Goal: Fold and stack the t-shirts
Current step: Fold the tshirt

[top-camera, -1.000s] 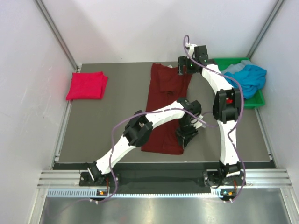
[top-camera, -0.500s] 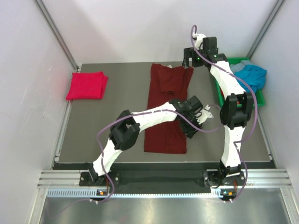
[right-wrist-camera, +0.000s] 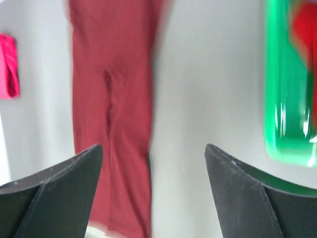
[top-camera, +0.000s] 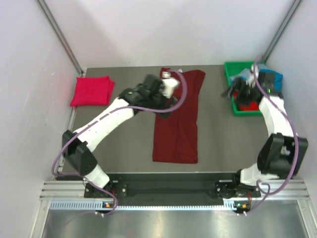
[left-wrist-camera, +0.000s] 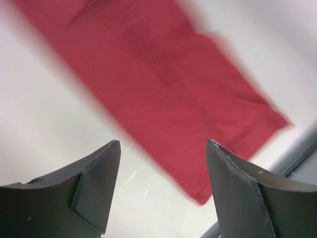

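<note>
The dark maroon t-shirt lies as a long narrow strip down the middle of the table; it also shows in the left wrist view and the right wrist view. The crimson t-shirt lies folded at the far left. The teal-blue t-shirt sits in the green bin, mostly hidden by my right arm. My left gripper is open and empty above the maroon shirt's upper left edge. My right gripper is open and empty at the bin's left side.
The green bin stands at the back right corner, with something red blurred inside it. White walls close in the table on three sides. A metal rail runs along the near edge.
My left arm swung from the maroon shirt's right middle to its upper left. My right arm moved from the shirt's top edge rightward to the green bin. Both wrist views are blurred by motion.
</note>
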Action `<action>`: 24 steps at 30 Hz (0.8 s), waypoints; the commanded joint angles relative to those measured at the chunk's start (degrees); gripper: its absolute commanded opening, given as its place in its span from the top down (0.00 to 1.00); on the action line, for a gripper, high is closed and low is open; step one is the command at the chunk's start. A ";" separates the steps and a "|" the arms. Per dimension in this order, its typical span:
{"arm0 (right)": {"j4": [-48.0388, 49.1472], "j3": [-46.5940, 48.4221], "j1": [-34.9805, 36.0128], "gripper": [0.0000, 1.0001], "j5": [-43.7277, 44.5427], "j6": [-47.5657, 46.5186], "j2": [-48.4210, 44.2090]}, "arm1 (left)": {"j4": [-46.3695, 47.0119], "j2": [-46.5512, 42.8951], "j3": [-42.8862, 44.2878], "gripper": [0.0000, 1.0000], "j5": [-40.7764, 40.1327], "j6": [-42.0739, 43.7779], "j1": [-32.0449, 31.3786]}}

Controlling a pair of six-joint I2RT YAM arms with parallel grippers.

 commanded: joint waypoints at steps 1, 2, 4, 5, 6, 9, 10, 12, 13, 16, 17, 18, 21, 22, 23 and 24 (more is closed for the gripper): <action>-2.89 -17.56 -1.78 0.16 -12.37 8.11 -6.53 | 1.97 -3.53 -8.76 0.26 1.45 -12.02 9.07; -2.54 -21.33 -1.78 0.16 -12.54 8.44 -8.29 | 2.32 -4.49 -10.43 0.26 2.94 -14.91 10.57; -0.70 -31.19 -1.61 0.17 -13.59 9.75 -12.60 | 4.34 -5.03 -15.61 0.28 7.25 -17.82 13.74; 0.09 -34.00 -1.35 0.17 -14.30 10.20 -13.92 | 5.13 -5.46 -17.28 0.30 8.57 -20.53 14.45; 0.97 -38.29 -0.91 0.17 -14.48 10.38 -16.11 | 6.10 -5.64 -20.61 0.32 9.28 -21.78 15.32; 2.56 -44.90 -0.12 0.17 -15.44 11.43 -19.80 | 11.28 -7.13 -27.63 0.32 11.74 -26.70 16.64; 2.56 -45.62 0.32 0.16 -15.27 11.78 -20.69 | 14.08 -7.57 -29.32 0.32 12.62 -29.41 16.82; 2.21 -45.72 2.33 0.16 -15.00 11.87 -21.40 | 16.03 -8.11 -33.27 0.33 13.94 -32.15 17.61; 2.38 -45.72 2.70 0.16 -15.09 12.31 -21.40 | 16.56 -8.19 -34.43 0.33 15.68 -34.42 17.88; 1.07 -45.81 4.28 0.16 -13.43 12.05 -20.70 | 18.50 -8.28 -39.17 0.33 17.72 -36.81 19.02; 0.89 -46.07 4.72 0.16 -12.81 12.14 -20.18 | 19.02 -8.11 -40.92 0.33 18.51 -38.04 19.55; 0.72 -46.07 5.94 0.17 -12.46 12.14 -19.30 | 19.29 -8.19 -41.81 0.33 18.86 -38.57 19.72; 0.81 -45.72 9.35 0.17 -11.23 12.58 -16.06 | 19.91 -8.19 -43.93 0.33 19.83 -39.81 20.17; 0.46 -45.72 9.90 0.17 -10.44 12.32 -15.26 | 19.91 -8.11 -44.28 0.33 19.83 -40.42 20.25; 0.28 -45.63 10.17 0.18 -10.17 12.14 -14.47 | 19.99 -8.02 -44.89 0.34 19.92 -40.60 20.34; 0.10 -45.46 11.13 0.19 -9.82 11.96 -13.16 | 20.17 -8.02 -45.16 0.34 20.35 -40.86 20.60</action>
